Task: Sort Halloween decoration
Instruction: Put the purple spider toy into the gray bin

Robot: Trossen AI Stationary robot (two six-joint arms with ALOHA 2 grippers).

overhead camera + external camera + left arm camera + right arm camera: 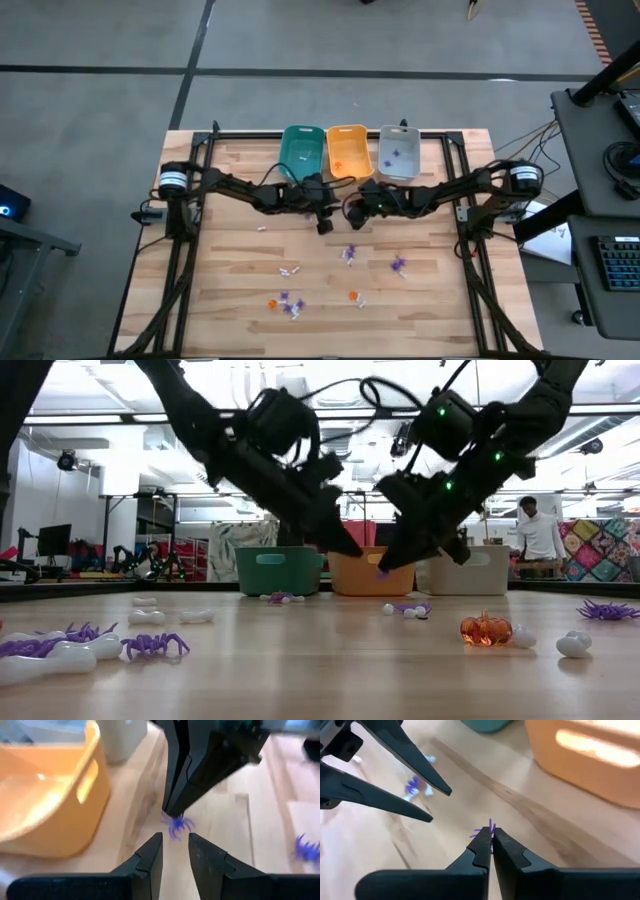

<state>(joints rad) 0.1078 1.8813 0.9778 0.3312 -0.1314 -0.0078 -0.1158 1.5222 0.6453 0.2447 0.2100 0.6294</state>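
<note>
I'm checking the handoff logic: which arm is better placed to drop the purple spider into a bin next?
Probably the right. The right gripper is shut on the purple spider, lifted near the orange bin. The left gripper faces it, open and empty.

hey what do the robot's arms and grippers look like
Two dark, nearly black jointed arms with thin cables along them. A white band with dark marking rings each base joint. Left gripper and right gripper have tapered black fingers. Green lights glow on the right arm.
</note>
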